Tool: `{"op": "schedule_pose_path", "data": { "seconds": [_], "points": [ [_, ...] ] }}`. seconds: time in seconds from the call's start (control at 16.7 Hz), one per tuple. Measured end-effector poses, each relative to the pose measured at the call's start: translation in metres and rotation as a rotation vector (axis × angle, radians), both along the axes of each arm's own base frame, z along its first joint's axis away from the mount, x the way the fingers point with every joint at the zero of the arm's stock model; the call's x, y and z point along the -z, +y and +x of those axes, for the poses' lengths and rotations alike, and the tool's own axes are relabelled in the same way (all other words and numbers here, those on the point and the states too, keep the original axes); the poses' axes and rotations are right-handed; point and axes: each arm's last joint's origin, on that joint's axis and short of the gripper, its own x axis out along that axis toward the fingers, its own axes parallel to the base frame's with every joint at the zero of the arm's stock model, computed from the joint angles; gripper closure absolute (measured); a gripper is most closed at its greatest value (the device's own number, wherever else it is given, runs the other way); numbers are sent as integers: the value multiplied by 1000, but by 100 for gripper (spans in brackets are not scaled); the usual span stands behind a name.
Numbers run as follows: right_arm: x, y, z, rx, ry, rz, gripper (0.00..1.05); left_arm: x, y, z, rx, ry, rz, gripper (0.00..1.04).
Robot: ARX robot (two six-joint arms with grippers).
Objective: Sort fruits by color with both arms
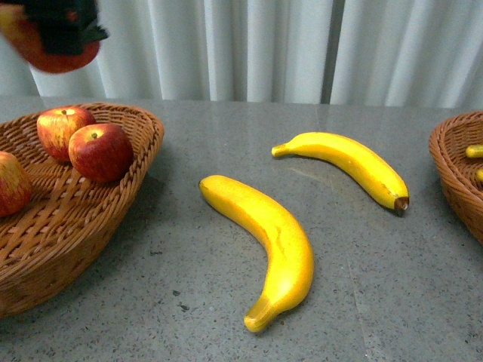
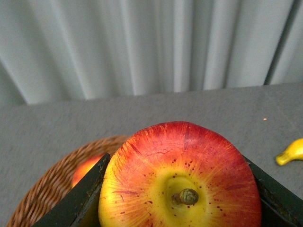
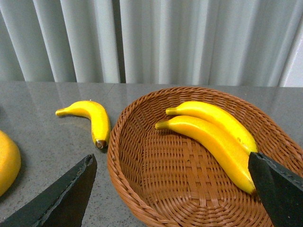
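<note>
Front view: the left gripper [image 1: 64, 30], a black block at the upper left corner, clamps a red held apple [image 1: 56, 59] in the air above the left basket [image 1: 83, 234], most likely so that it can drop among the three red apples [image 1: 100, 152] lying there. On the grey table [image 1: 377, 302] two bananas are not yet sorted. The near banana [image 1: 275, 241] runs lengthwise from the far left toward the camera, its brownish end nearest. The far banana [image 1: 351, 162] lies more crosswise, stem to the left and brown tip toward the right basket [image 1: 456, 177]. Left wrist view: the held apple fills the space between the dark fingers [image 2: 83, 198], pinched at its sides, with its stem [image 2: 188, 196] turned toward the camera and wicker below it. Right wrist view: the right gripper [image 3: 170, 161] hangs spread wide and empty over the right basket. The two basket bananas [image 3: 213, 142] lie there side by side, roughly parallel, with their stems toward the far banana on the table.
</note>
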Motion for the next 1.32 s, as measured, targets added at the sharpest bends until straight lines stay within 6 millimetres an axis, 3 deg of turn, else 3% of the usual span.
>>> {"op": "schedule_pose_path", "data": {
  "seconds": [0.06,0.18,0.36,0.54,0.6,0.78,1.02,1.2,1.32],
  "points": [
    [0,0,0,0,0,0,6,9,16,-18,-49,42,-63,37],
    [0,0,0,0,0,0,6,19,26,-44,-112,39,-131,37],
    [0,0,0,0,1,0,6,51,27,-46,-157,142,-154,37],
    [0,0,0,0,0,0,6,62,27,-42,-201,165,-155,37],
    [0,0,0,0,0,0,6,62,25,-42,-198,164,-154,37],
    [0,0,0,0,0,0,6,60,20,-43,-171,155,-157,8],
    [0,0,0,0,0,0,6,40,15,-53,-117,83,-173,7],
    [0,0,0,0,0,0,6,14,-5,-67,165,-25,-125,7],
    [0,0,0,0,0,0,6,2,-14,-63,294,32,-60,7]
  ]
}}
